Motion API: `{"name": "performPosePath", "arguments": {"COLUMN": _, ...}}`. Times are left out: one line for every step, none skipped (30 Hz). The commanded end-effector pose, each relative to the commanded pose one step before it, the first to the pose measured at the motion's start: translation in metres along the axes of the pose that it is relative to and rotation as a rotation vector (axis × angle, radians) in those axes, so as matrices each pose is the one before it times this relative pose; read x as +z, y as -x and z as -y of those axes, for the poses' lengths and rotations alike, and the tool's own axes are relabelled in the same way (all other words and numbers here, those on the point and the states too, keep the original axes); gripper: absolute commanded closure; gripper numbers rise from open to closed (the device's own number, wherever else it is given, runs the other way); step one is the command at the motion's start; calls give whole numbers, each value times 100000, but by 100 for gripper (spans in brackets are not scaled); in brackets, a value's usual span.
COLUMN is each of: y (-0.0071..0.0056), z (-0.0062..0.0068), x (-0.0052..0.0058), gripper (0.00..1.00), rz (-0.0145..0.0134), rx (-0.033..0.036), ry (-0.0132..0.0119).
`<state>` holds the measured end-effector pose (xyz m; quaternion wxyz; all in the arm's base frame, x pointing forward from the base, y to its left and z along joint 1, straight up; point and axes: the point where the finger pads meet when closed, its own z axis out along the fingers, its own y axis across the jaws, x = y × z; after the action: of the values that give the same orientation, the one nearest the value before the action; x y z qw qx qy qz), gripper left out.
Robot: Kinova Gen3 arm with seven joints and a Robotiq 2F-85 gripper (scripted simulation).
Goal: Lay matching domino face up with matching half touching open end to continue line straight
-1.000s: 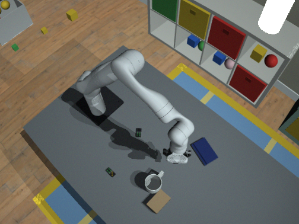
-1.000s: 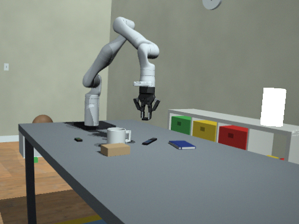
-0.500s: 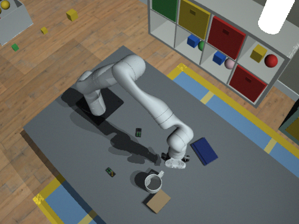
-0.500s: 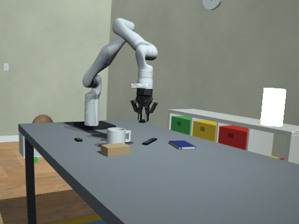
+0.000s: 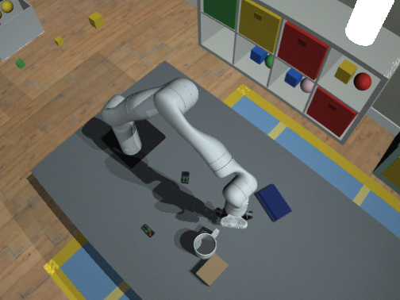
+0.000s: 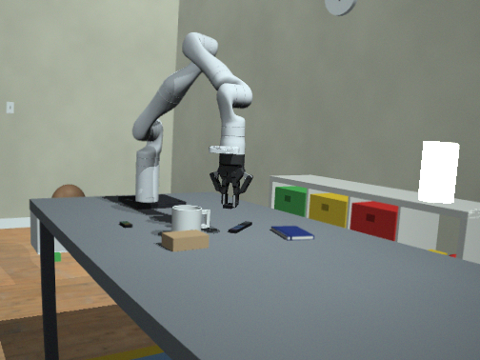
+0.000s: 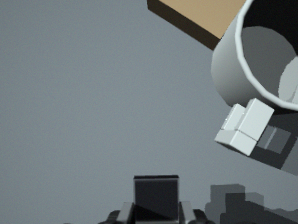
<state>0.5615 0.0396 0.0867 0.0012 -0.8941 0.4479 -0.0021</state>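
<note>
Low in the middle of the overhead frame, poised with the gripper (image 5: 234, 214) (image 6: 230, 204) (image 7: 156, 205): closed on a dark domino (image 6: 229, 206) (image 7: 156, 200), pinched by its sides, likely to keep the underside free for laying flat. Below, right of the mug (image 5: 205, 244) (image 6: 187, 219) (image 7: 225, 65) in the exterior view, apparently the line (image 6: 240, 227). Left of centre overhead, two face-up dominoes (image 5: 185, 177) (image 5: 148, 230), well apart, probably parked as non-matches.

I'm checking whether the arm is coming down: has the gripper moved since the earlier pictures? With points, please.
Yes. In the exterior view, the gripper (image 5: 234, 216) (image 6: 230, 205) (image 7: 156, 206) is lower against the mug (image 5: 205, 246) (image 6: 186, 220) (image 7: 226, 72), its fingertips now about level with the rim rather than above it.
</note>
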Motion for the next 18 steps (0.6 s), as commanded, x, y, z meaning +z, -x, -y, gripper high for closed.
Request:
{"name": "performPosePath", "arguments": {"y": 87, "z": -200, "x": 2417, "gripper": 71, "rz": 963, "rx": 71, "ry": 597}}
{"name": "performPosePath", "arguments": {"y": 0, "z": 0, "x": 0, "gripper": 71, "rz": 0, "rx": 0, "ry": 0}}
{"name": "performPosePath", "arguments": {"y": -8, "z": 1, "x": 754, "gripper": 71, "rz": -7, "rx": 4, "ry": 1}}
{"name": "performPosePath", "arguments": {"y": -8, "z": 0, "x": 749, "gripper": 71, "rz": -7, "rx": 5, "ry": 2}}
{"name": "performPosePath", "arguments": {"y": -8, "z": 1, "x": 732, "gripper": 71, "rz": -6, "rx": 3, "ry": 1}}
{"name": "performPosePath", "arguments": {"y": -7, "z": 0, "x": 701, "gripper": 71, "rz": -7, "rx": 5, "ry": 2}}
{"name": "performPosePath", "arguments": {"y": -7, "z": 1, "x": 657, "gripper": 71, "rz": -6, "rx": 3, "ry": 1}}
{"name": "performPosePath", "arguments": {"y": -6, "z": 1, "x": 601, "gripper": 71, "rz": -5, "rx": 3, "ry": 2}}
{"name": "performPosePath", "arguments": {"y": -5, "z": 0, "x": 535, "gripper": 71, "rz": -5, "rx": 3, "ry": 2}}
{"name": "performPosePath", "arguments": {"y": -5, "z": 0, "x": 460, "gripper": 71, "rz": -4, "rx": 2, "ry": 1}}
{"name": "performPosePath", "arguments": {"y": -4, "z": 0, "x": 380, "gripper": 71, "rz": -3, "rx": 2, "ry": 1}}
{"name": "performPosePath", "arguments": {"y": -3, "z": 0, "x": 297, "gripper": 71, "rz": -3, "rx": 2, "ry": 1}}
{"name": "performPosePath", "arguments": {"y": -2, "z": 1, "x": 218, "gripper": 71, "rz": -2, "rx": 0, "ry": 0}}
{"name": "performPosePath", "arguments": {"y": -1, "z": 0, "x": 142, "gripper": 71, "rz": -1, "rx": 1, "ry": 1}}
{"name": "performPosePath", "arguments": {"y": -1, "z": 0, "x": 79, "gripper": 71, "rz": -1, "rx": 1, "ry": 0}}
{"name": "performPosePath", "arguments": {"y": 0, "z": 0, "x": 31, "gripper": 71, "rz": 0, "rx": 0, "ry": 0}}
{"name": "performPosePath", "arguments": {"y": 0, "z": 0, "x": 5, "gripper": 71, "rz": 0, "rx": 0, "ry": 0}}
{"name": "performPosePath", "arguments": {"y": 0, "z": 0, "x": 0, "gripper": 71, "rz": 0, "rx": 0, "ry": 0}}
